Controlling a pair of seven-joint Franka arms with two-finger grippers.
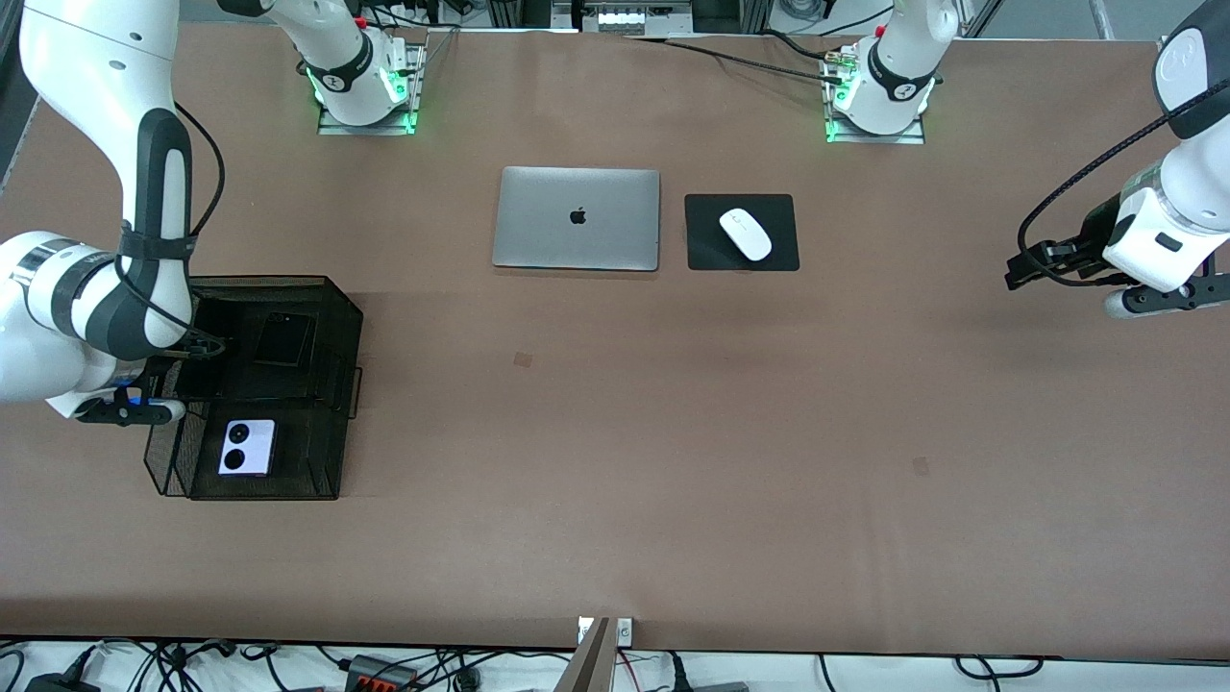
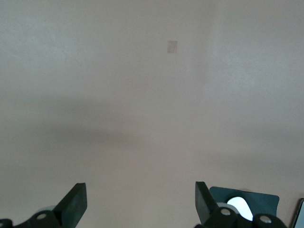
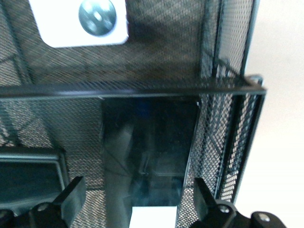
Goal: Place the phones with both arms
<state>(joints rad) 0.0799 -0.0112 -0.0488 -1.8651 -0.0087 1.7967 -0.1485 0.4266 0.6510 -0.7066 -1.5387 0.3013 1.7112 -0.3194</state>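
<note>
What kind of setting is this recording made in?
Probably a robotics lab staged as an office desk: two arms bolted to a brown-covered table, a closed silver laptop and white mouse on a black pad, and loose cables and power strips along the table's edge.

A broad brown matte table (image 1: pixel 615 461) fills nearly the whole frame; along the bottom edge runs a pale white floor strip (image 1: pixel 865 673) strewn with tangled black cables (image 1: pixel 173 663); at the top centre, grey metal framing (image 1: pixel 625 14) shows; light is soft and even, casting faint shadows.
</note>
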